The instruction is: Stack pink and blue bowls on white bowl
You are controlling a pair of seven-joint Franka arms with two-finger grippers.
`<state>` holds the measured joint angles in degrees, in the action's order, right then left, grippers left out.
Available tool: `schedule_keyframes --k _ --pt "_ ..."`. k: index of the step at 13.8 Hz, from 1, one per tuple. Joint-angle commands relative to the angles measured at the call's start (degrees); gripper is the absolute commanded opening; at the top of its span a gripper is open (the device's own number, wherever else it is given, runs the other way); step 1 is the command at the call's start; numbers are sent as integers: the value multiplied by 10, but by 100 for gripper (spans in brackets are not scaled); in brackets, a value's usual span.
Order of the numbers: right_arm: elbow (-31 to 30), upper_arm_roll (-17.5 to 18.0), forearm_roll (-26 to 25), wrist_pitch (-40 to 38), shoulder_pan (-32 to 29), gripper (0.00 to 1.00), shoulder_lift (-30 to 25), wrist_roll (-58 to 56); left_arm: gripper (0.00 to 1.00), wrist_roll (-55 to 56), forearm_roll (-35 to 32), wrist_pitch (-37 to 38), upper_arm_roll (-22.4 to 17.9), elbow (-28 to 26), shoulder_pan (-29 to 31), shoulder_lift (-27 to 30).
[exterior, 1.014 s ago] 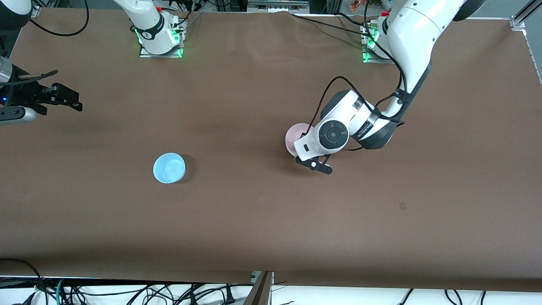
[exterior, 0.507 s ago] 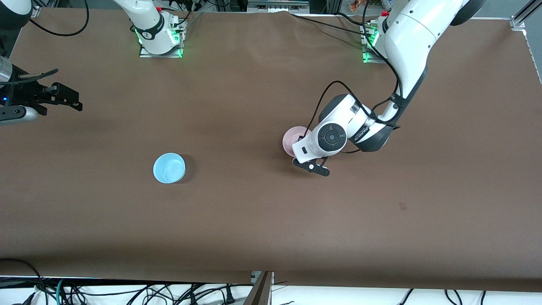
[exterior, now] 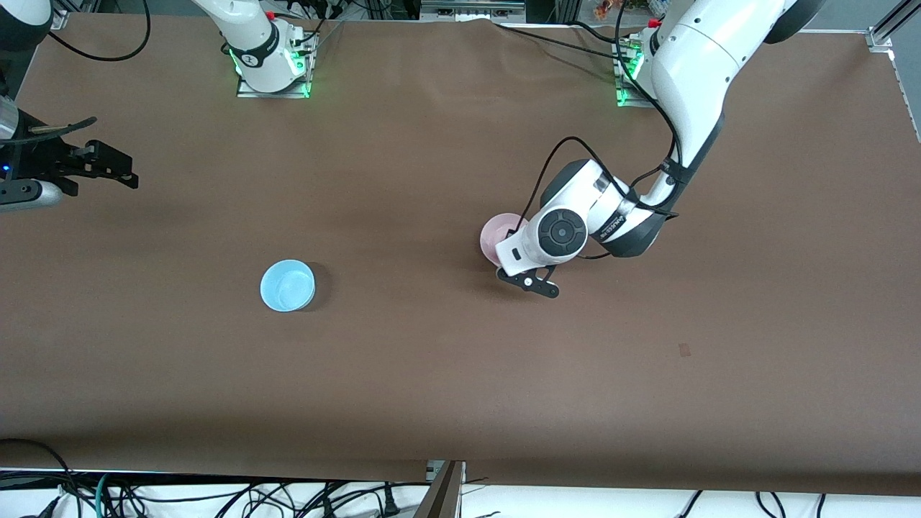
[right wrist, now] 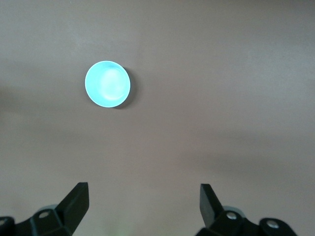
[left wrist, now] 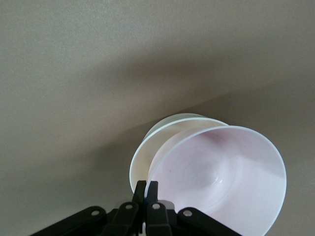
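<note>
My left gripper [left wrist: 146, 186] is shut on the rim of the pale pink bowl [left wrist: 221, 172] and holds it tilted. The white bowl [left wrist: 145, 147] shows just under the pink bowl, only one arc of its rim visible. I cannot tell whether the two bowls touch. In the front view the pink bowl [exterior: 495, 234] peeks out beside the left hand near the table's middle, and the white bowl is hidden there. The light blue bowl [exterior: 288, 285] stands upright on the table toward the right arm's end, and it also shows in the right wrist view [right wrist: 108, 83]. My right gripper [exterior: 108, 164] waits open and empty at that end.
The brown table cover [exterior: 432, 374] is bare around the bowls. A small dark mark [exterior: 684, 350] lies on it toward the left arm's end. Cables [exterior: 288, 496] hang along the table edge nearest the front camera.
My left gripper has shifted slightly toward the right arm's end with the pink bowl in it. The right arm and the blue bowl have not moved.
</note>
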<state>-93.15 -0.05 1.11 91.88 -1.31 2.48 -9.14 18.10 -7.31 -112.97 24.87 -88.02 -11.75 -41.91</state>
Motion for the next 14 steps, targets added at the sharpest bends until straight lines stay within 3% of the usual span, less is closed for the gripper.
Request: schedule_keyframes --k 1,6,10,14 --pt "9 1 -1 -1 -5 99 2 -9 0 11 -12 -2 -3 -6 -5 3" --pt "10 -3 2 35 -6 99 5 8 0 11 -10 -7 -3 -6 0 4" --pt "10 -43 71 22 -8 100 1 0 0 10 -9 -8 -3 -5 2 4" --pt "23 -46 73 19 -7 99 -3 10 0 10 -8 -20 -3 -6 1 3"
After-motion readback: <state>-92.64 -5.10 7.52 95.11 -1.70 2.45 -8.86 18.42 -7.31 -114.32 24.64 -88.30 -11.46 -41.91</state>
